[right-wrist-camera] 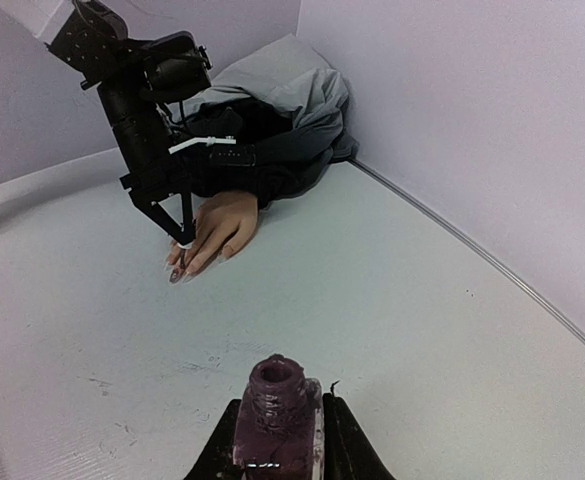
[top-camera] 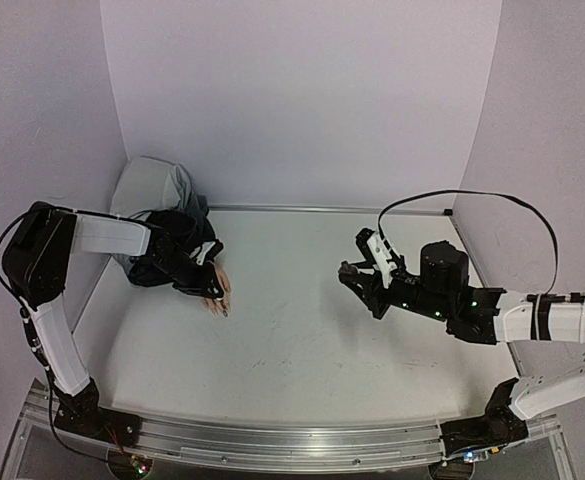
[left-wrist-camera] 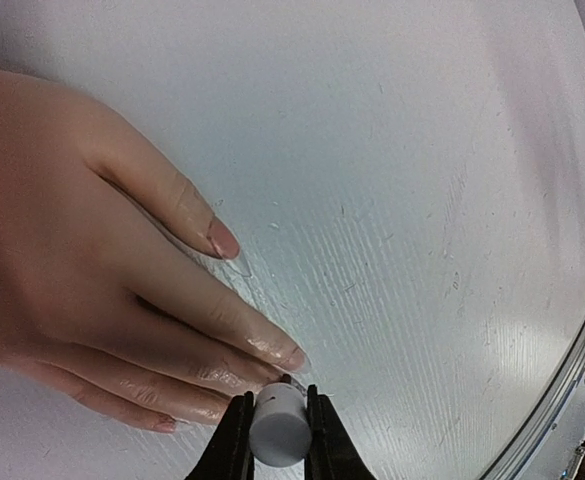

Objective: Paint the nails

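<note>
left pincer (left-wrist-camera: 278, 402) is clamped on a white cap (left-wrist-camera: 278, 438), right at the mannequin hand (left-wrist-camera: 62, 250) fingertips. the nails (left-wrist-camera: 222, 238) lie flat on the surface (left-wrist-camera: 422, 200), far left. right pincer (right-wrist-camera: 277, 428) is clamped on the open purple bottle (right-wrist-camera: 277, 395), well apart.

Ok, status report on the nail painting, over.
Left gripper shut on white cap, by the nails of the mannequin hand. Right gripper shut on open polish bottle, away from the hand. Nothing in the way.

Plain pale lilac walls (top-camera: 302, 100) close in a white, lightly scratched table (top-camera: 312, 340) on three sides; an aluminium rail (top-camera: 292, 440) runs along its near edge under even light
</note>
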You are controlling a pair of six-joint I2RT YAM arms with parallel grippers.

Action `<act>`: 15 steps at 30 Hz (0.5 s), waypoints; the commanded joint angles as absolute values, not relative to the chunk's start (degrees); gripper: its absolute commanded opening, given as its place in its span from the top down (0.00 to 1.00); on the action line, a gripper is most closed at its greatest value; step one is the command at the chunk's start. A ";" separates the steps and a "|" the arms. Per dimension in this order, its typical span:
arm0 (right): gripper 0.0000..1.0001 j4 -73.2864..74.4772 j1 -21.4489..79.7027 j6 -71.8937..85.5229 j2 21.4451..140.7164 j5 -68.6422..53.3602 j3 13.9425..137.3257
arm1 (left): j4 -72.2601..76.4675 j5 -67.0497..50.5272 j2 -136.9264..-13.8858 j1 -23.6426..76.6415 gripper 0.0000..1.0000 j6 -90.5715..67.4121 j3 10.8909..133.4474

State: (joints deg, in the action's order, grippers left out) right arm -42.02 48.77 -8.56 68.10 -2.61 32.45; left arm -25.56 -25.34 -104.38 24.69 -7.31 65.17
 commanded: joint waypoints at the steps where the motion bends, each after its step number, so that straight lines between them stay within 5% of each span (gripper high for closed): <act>1: 1.00 -46.14 48.59 -8.70 67.65 -3.15 32.79 | -25.75 -26.09 -104.75 24.35 1.00 -6.37 66.72; 15: 1.00 -46.14 48.59 -8.70 67.94 -3.26 32.79 | -24.79 -28.07 -102.87 24.35 1.00 -5.71 65.59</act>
